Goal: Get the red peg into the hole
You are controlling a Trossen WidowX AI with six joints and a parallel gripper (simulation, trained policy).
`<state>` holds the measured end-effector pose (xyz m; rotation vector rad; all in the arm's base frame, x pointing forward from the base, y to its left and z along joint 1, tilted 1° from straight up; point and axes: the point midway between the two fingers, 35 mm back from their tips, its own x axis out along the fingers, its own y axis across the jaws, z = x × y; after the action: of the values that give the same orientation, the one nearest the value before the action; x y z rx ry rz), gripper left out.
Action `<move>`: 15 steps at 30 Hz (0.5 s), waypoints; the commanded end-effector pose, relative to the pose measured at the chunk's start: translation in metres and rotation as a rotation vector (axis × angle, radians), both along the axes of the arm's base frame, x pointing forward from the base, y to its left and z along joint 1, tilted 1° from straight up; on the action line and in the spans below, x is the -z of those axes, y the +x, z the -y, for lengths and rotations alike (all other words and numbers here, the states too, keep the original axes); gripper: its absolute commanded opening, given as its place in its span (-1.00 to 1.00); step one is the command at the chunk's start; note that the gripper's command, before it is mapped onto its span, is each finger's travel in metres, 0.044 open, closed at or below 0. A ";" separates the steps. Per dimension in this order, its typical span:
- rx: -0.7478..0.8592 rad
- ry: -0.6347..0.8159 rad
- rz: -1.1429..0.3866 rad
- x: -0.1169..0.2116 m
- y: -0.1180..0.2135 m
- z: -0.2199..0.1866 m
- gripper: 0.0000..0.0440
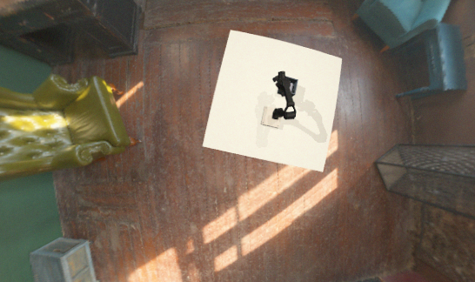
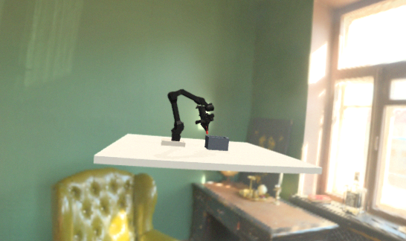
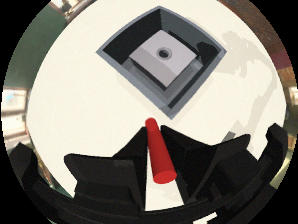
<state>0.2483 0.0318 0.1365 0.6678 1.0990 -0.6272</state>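
Exterior view: a black six-joint robot arm (image 1: 287,93) (image 2: 176,111) arches above a white table (image 1: 244,65) (image 2: 137,158) (image 3: 65,100), its tool (image 2: 207,128) (image 3: 153,130) clamped on a red peg (image 2: 207,132) (image 3: 161,152) near the center of the frame. The peg's lower end hangs just above rim level, by the left side of an open gray box (image 1: 295,83) (image 2: 216,143) (image 3: 135,75). In the wrist view, the peg stands between the fingers at lower center, outside the box, whose plate (image 3: 150,56) shows a round, unfilled hole (image 3: 163,53) at upper center.
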 end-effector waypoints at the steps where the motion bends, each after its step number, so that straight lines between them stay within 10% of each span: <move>1: 0.022 -0.014 0.003 -0.004 0.007 0.013 -1.00; 15: 0.115 -0.027 0.012 -0.003 0.033 0.057 -1.00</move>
<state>0.2765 -0.0189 0.1402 0.7050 1.0480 -0.7270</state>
